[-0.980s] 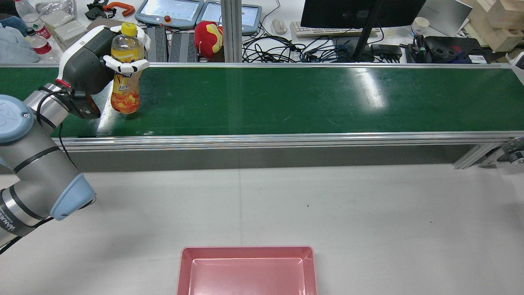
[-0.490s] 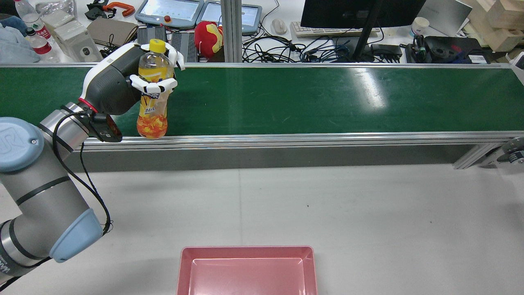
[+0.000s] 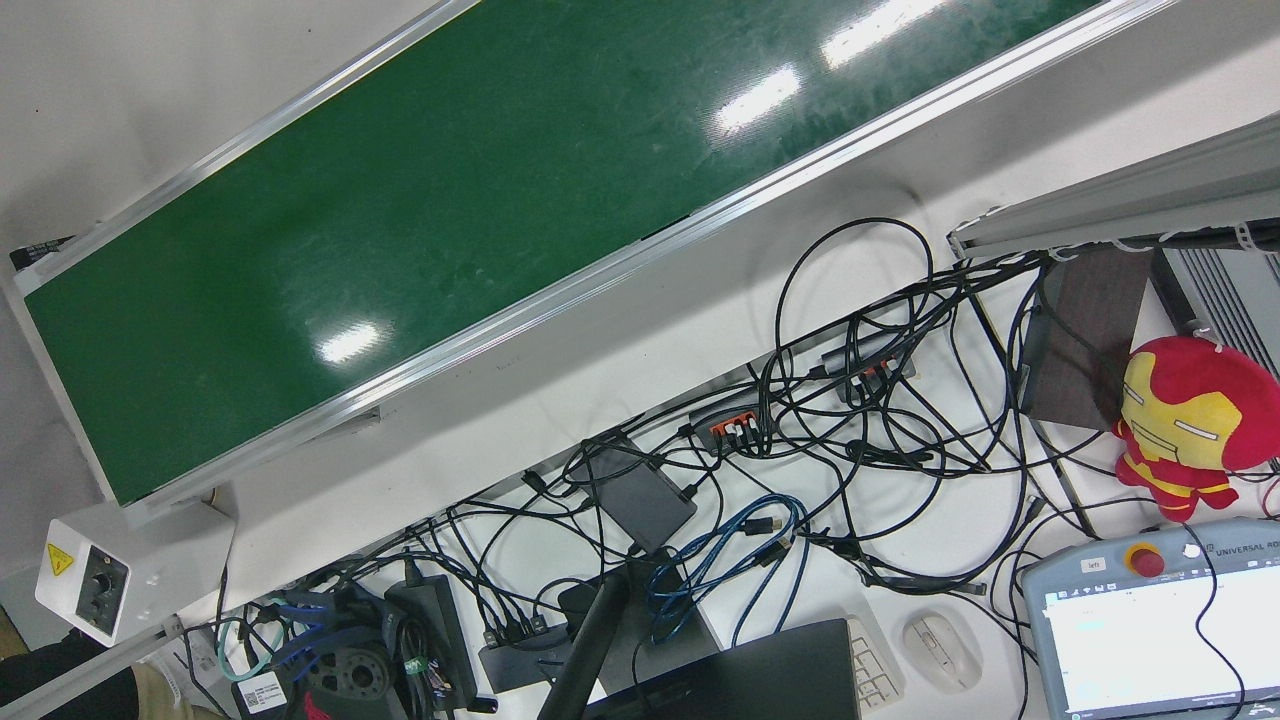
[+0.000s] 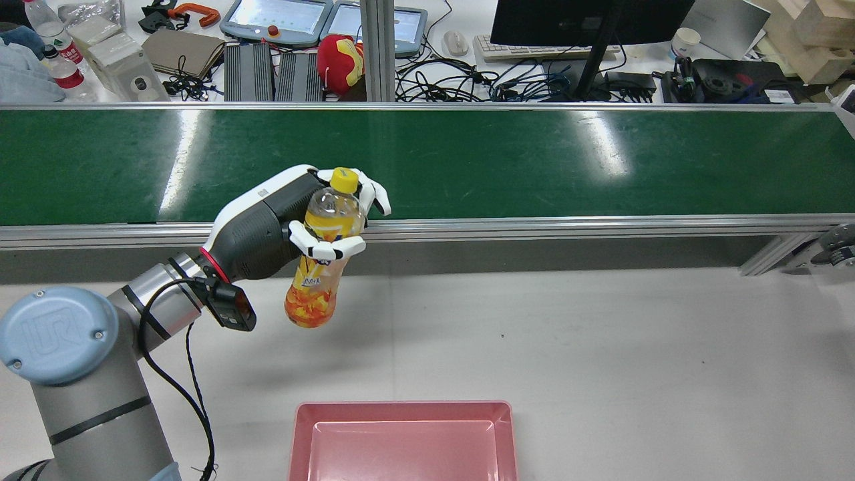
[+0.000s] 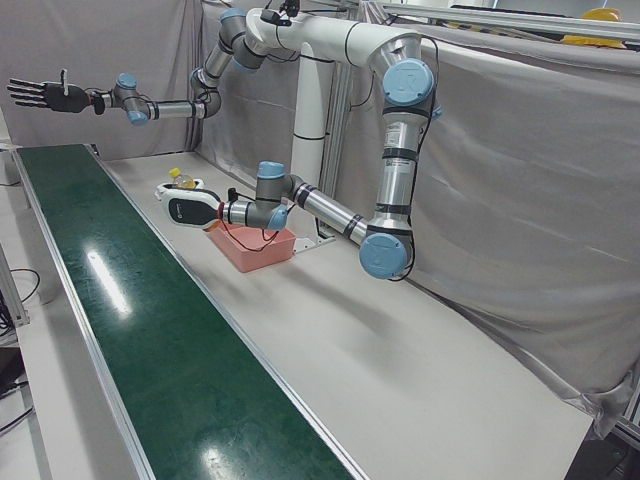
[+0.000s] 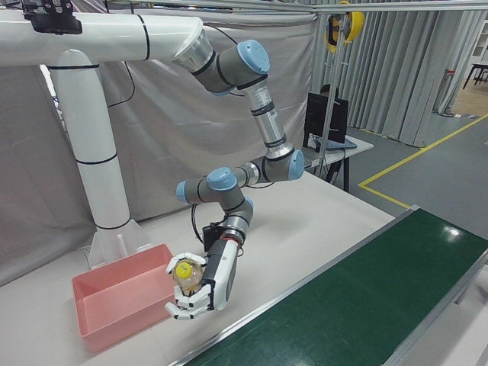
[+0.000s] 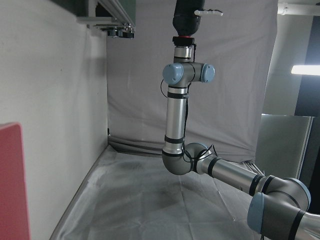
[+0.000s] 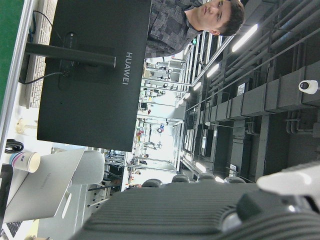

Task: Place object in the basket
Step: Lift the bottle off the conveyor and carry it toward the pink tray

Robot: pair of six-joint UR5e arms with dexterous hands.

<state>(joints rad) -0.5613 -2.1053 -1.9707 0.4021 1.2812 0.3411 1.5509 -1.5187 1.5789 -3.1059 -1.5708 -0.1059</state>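
Note:
An orange juice bottle with a yellow cap is held in my left hand, whose white fingers wrap its upper half. The bottle hangs roughly upright, slightly tilted, above the white table just past the near rail of the belt. The pink basket lies at the bottom centre, to the right of and nearer than the hand. The right-front view shows the hand, bottle and basket close together. My right hand is raised far off, fingers spread, holding nothing.
The green conveyor belt runs across the table with metal rails. Behind it are a monitor, cables, teach pendants and a red plush toy. White table surrounds the basket.
My left hand has carried the bottle off the belt, moving toward the near side and to the right. It now hangs over the white table, closer to the basket.

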